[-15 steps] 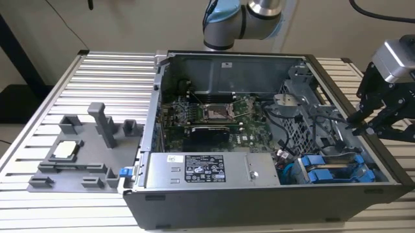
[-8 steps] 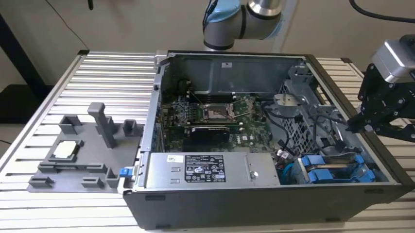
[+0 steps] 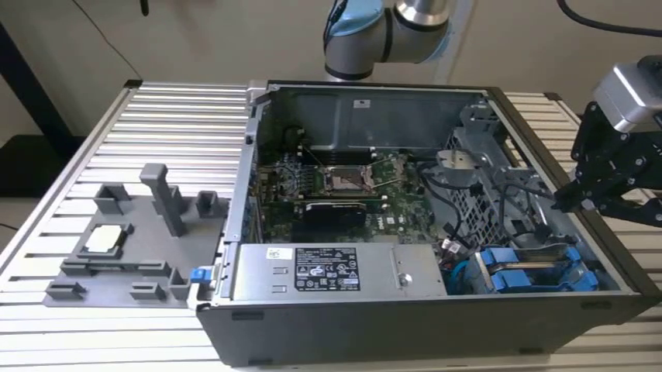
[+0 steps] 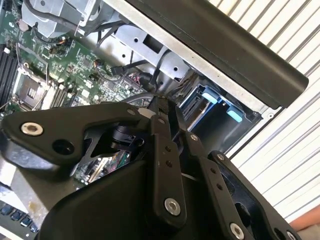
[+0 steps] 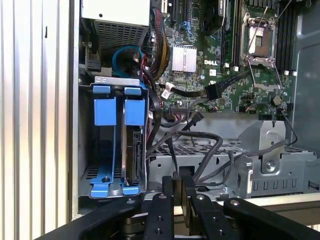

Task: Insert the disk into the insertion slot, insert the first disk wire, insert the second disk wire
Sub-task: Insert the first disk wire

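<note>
The pincer (image 5: 178,182) is pressed together near the disk (image 5: 134,112), which sits in the insertion slot (image 5: 100,172). Wire insertion here calls for square alignment. Avoid snagging the loose wires (image 5: 190,134).

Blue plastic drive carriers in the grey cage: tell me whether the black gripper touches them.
Apart. In the exterior view the black gripper hangs above the blue carriers, with a plain gap between them.

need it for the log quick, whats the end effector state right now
End effector: closed, fingertips drawn together; whether anything is pinched between them cannot be told.
</note>
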You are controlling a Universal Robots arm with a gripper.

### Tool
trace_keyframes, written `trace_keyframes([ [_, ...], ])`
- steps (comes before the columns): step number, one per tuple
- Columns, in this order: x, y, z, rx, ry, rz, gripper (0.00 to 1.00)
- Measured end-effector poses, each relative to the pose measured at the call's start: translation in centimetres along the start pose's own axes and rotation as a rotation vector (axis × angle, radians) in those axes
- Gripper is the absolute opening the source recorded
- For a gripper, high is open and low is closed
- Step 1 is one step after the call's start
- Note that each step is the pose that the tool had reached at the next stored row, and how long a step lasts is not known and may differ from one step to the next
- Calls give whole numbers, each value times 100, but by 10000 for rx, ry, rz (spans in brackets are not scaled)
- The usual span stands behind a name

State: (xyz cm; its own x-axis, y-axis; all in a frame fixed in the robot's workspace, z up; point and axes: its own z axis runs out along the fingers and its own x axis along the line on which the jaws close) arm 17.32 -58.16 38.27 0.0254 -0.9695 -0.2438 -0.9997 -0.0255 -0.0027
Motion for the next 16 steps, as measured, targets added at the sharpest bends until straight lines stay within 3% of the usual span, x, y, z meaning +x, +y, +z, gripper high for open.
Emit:
trace_keyframes([
  [6, 0, -1, 0, 0, 7, 0, 19],
  [7, 1, -1, 1, -1, 49, 0, 19],
  [8, 1, 0, 3, -4, 157, 0, 19],
  [12, -3, 6, 11, -19, 745, 2, 19],
  [16, -7, 74, 41, 10, 999, -4, 19],
])
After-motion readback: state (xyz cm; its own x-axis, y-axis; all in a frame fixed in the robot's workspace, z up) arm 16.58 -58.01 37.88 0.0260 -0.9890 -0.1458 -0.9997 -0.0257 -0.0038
